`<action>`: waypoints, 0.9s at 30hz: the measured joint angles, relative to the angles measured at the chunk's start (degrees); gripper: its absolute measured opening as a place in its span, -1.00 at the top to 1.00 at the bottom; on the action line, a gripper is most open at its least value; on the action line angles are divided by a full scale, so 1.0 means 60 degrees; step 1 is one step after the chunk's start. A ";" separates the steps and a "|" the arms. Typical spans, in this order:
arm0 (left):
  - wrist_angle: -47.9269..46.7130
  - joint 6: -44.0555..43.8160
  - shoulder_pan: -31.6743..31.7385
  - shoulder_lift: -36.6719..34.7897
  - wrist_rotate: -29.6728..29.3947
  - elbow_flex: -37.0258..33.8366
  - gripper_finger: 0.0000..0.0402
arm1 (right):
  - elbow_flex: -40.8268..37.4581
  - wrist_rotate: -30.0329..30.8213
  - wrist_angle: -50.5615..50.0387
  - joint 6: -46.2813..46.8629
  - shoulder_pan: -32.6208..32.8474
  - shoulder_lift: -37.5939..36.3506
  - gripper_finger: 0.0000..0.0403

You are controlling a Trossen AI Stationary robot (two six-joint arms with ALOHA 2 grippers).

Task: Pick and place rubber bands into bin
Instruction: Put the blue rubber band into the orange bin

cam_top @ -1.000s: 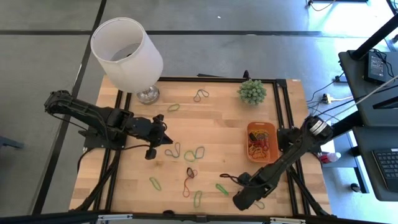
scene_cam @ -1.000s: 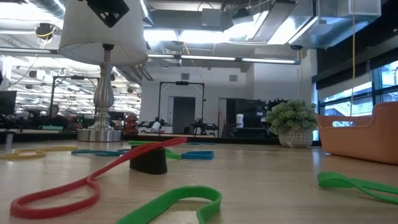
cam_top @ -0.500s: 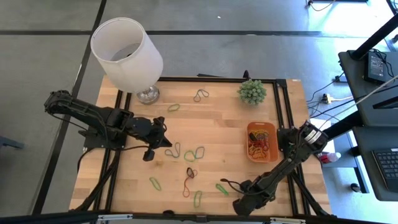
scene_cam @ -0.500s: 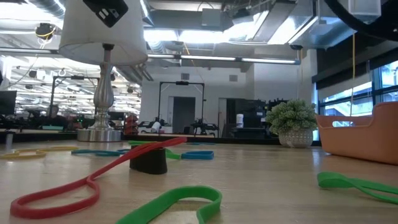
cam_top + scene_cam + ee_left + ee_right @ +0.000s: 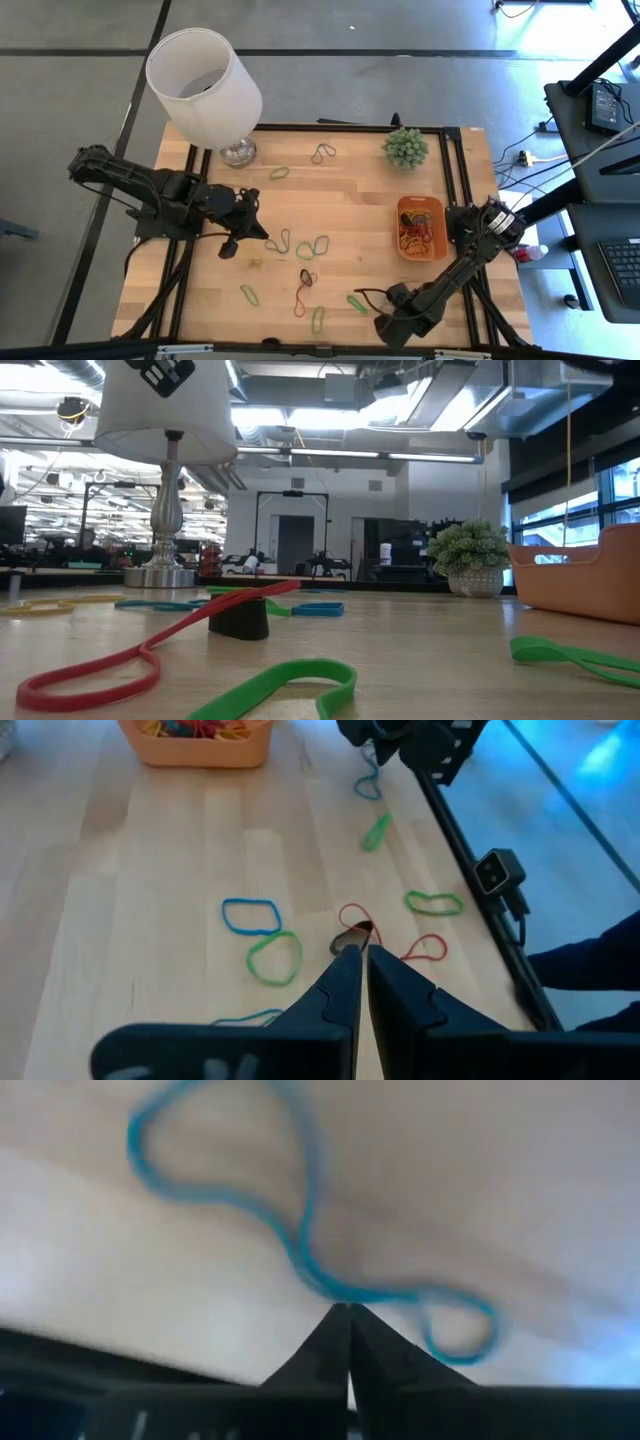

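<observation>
Roughly midway: the orange bin [image 5: 419, 228] on the table's right side already holds a heap of rubber bands, but abt ten rubber bands [image 5: 300, 245] lie loose on the wooden table [image 5: 350, 190], mostly centre & front. Right gripper [image 5: 348, 1312] is low at the front edge, fingers pinched together at a blue band [image 5: 310, 1250]; can't tell if it's truly caught. Left gripper [image 5: 357, 948], fingers together w/ nothing between, hovers mid-left above loose bands. Lamp [image 5: 205, 85] back-left & small plant [image 5: 405, 147] behind the bin stand clear of the path, I'd judge.
</observation>
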 joint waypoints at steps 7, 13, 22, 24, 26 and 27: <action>-0.0124 0.0077 0.0000 -0.0544 -0.0022 0.0002 0.92 | 0.1139 0.0462 -0.1296 -0.1010 0.0022 -0.0036 0.95; -0.0134 0.0324 0.0000 -0.0629 -0.0023 0.0002 0.92 | 0.0906 0.0954 -0.1025 -0.1908 0.0004 -0.0044 0.90; -0.0146 0.0251 0.0000 -0.0629 -0.0026 0.0002 0.92 | 0.0559 0.0912 -0.0892 -0.2252 0.0002 -0.0057 0.51; -0.0148 0.0251 0.0000 -0.0626 -0.0084 0.0002 0.92 | 0.0455 0.0905 -0.0756 -0.2525 0.0002 -0.0069 0.44; -0.0142 0.0236 0.0000 -0.0625 -0.0191 0.0002 0.92 | 0.0307 0.0896 -0.0653 -0.2663 0.0022 -0.0069 0.40; -0.0142 0.0224 0.0000 -0.0625 -0.0210 0.0002 0.92 | 0.0215 0.0853 -0.0604 -0.2664 0.0040 -0.0069 0.39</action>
